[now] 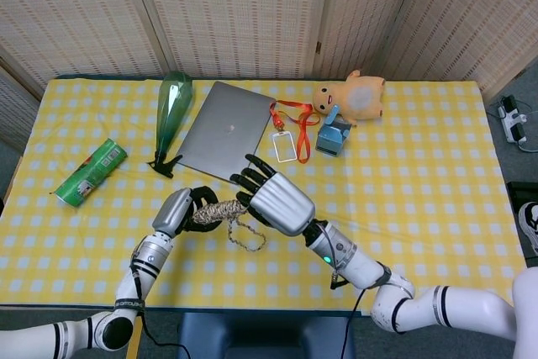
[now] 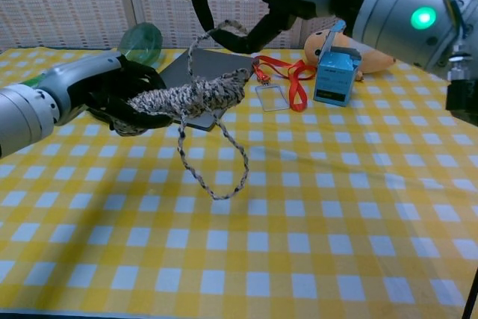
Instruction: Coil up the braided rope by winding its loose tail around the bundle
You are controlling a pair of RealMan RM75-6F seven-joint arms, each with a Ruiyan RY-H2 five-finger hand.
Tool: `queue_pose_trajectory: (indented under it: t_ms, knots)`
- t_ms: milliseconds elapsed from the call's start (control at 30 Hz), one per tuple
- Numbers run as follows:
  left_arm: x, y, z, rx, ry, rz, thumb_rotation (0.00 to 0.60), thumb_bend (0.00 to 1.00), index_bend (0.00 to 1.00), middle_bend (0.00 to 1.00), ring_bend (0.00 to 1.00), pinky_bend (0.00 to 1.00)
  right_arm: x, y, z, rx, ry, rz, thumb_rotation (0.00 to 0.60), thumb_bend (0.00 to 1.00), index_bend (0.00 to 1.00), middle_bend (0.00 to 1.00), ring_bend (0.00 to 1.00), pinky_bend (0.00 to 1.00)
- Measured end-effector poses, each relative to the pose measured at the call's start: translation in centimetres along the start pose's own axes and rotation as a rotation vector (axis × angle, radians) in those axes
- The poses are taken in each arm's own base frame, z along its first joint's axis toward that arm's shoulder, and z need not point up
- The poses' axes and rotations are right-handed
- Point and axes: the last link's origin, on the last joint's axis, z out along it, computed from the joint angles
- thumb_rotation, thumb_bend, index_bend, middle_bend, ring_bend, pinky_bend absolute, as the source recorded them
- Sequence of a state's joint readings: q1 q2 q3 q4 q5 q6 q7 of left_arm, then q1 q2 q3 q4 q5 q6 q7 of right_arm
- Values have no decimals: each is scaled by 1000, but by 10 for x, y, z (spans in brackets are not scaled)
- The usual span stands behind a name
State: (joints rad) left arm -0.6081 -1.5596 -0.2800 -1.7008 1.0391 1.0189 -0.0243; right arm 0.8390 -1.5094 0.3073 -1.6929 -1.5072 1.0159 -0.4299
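Above table (image 2: pixel 314 259), rope (image 2: pixel 187 98) between hands

Table (image 1: pixel 437 166): yellow-and-white check cloth. Braided rope (image 2: pixel 196 98): speckled black and cream. Laptop (image 1: pixel 225 130): plain grey. Lanyard (image 1: pixel 296 120): orange-red. Plush toy (image 1: pixel 353 95): orange. Bottle (image 1: pixel 171 107): translucent green. Can (image 1: pixel 89 172): green, red print. Small box (image 2: pixel 333 74): blue.

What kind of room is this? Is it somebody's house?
Probably an indoor robot test spot, not a home. A table with a yellow checked cloth stands before woven folding screens, and a laptop and plush toy lie there like practice props.
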Motion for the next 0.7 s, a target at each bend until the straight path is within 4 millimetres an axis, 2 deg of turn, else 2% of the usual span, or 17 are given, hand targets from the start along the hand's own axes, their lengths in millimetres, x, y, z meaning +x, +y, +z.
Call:
queue_pose_trajectory:
  t_ms: [133, 333, 500, 700]
  knots:
    - [-8, 7, -3, -46, -39, -35, 600, 698, 849, 746, 684, 794, 1, 2, 22, -34, 10, -11, 600, 515, 682, 275, 257, 121]
    - [-14, 14, -7, -120, -102, -138, 600, 698, 852, 748, 683, 794, -1, 20, 33, -110, 3, -20, 600, 515, 682, 275, 259, 121]
    - [-13, 18, -11, -174, -147, -264, 600, 698, 855, 754, 683, 794, -2, 40, 29, -175, 6, -7, 600, 515, 682, 275, 260, 121]
    - [0, 20, -16, -223, -157, -427, 600, 698, 859, 757, 683, 794, -9, 68, 10, -252, -5, 32, 600, 516, 682, 275, 259, 121]
